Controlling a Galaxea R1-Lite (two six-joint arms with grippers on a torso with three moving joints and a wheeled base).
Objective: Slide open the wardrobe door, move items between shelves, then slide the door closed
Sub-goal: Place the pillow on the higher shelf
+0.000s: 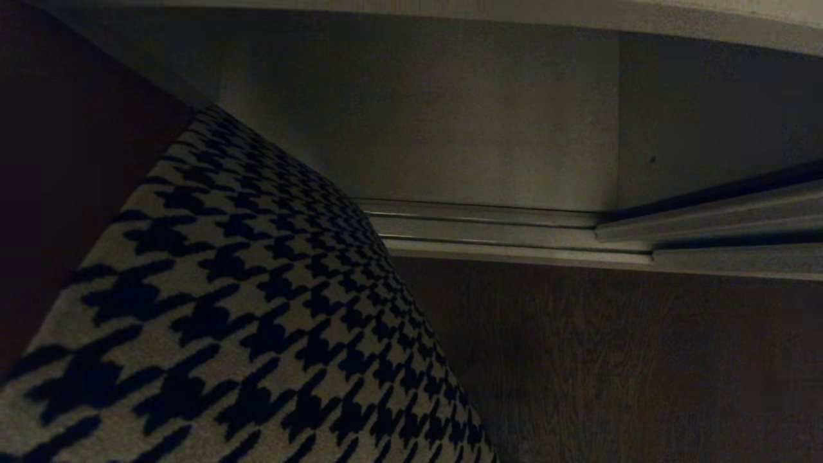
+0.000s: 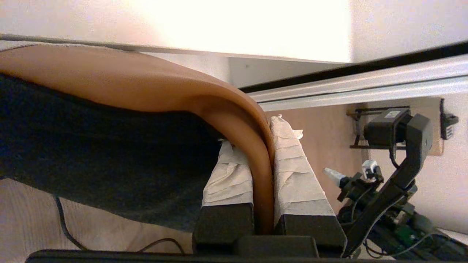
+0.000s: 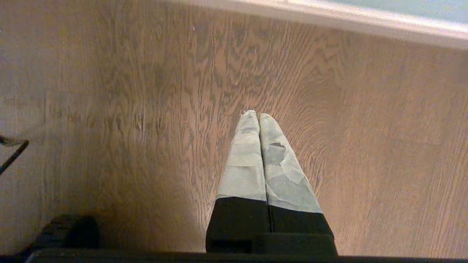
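Wood-grain floor (image 1: pixel 611 360) and wardrobe track (image 1: pixel 514 235) lie below. The left tool (image 2: pixel 262 146) pinches the cushion (image 1: pixel 244 321) at its rust-brown edge; soft, light, floppy, best gripped along seams. The right tool (image 3: pixel 259 117) hangs closed, empty.

A wooden floor (image 3: pixel 146 91) with clear grain lies below, and a pale skirting strip (image 3: pixel 329 16) runs along its far edge. A thin black cable (image 2: pixel 64 226) lies on the floor, near aluminium track rails (image 1: pixel 514 231)

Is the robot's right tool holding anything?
No, the right tool is shut on nothing, its taped fingers pressed together above the wooden floor.
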